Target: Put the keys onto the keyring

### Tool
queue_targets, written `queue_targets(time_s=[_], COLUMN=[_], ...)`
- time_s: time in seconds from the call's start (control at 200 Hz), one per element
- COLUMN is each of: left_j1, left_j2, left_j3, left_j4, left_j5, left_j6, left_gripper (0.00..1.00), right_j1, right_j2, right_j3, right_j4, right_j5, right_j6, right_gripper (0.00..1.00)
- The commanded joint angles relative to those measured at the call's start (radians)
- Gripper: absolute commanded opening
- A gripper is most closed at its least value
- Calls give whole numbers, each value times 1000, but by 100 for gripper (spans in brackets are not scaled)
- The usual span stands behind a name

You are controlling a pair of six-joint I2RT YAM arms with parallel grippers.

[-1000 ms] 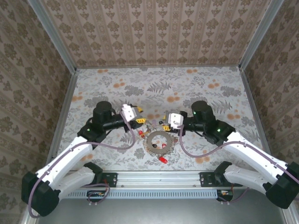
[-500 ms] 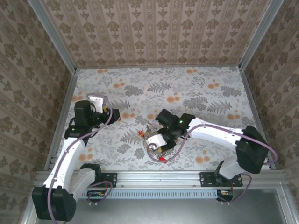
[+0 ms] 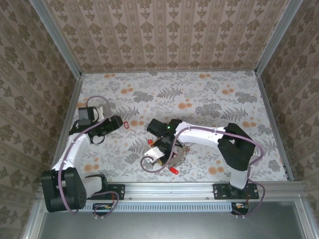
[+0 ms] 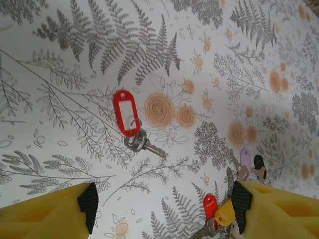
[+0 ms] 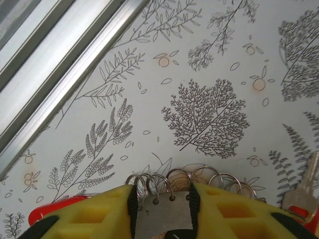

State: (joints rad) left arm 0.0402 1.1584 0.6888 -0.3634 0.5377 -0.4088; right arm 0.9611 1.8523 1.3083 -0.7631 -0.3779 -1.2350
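The keyring [image 5: 162, 214] is a flat grey metal plate edged with small wire loops, and my right gripper [image 5: 162, 201] is shut on its edge. From above, the right gripper [image 3: 167, 151] covers most of the keyring [image 3: 179, 152]. My left gripper [image 4: 164, 214] is open well above the table, with nothing between its yellow fingers [image 4: 60, 214]. A red-tagged key [image 4: 127, 118] lies flat ahead of it. From above this key [image 3: 126, 124] sits just right of the left gripper [image 3: 118, 122]. More keys, red [image 4: 210, 204], yellow [image 4: 225, 213] and purple [image 4: 245, 157], cluster by the keyring.
A red key [image 3: 174, 170] lies near the front rail [image 3: 164, 188], another red key [image 3: 150, 142] left of the ring. The aluminium rail [image 5: 55, 74] runs close to the right gripper. Patterned walls enclose the table on three sides.
The left gripper has pulled back to the left and opened, and a red-tagged key now lies before it. The right arm has swung left and down over the keyring.
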Motion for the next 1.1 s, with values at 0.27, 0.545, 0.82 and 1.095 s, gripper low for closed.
queue_targets(time_s=[0.27,0.545,0.82,1.095], left_j1=[8,10,11,13], left_j2=[2,-34,-27,-16], left_j3=[-13,-43,-52,-51], left_j4=[-14,6,6,14], left_j5=[21,-8,-1,11], left_j6=[-10,-8,1,-4], left_gripper=[72,71,71,70], right_j1=[40,62,58,50], right_j2=[84,116,120,208], right_j3=[58,74,202,268], right_j4=[-62,-49,-182,-230], right_j5=[117,199,126,132], right_j6=[47,25,20,20], right_gripper=[24,21,14,21])
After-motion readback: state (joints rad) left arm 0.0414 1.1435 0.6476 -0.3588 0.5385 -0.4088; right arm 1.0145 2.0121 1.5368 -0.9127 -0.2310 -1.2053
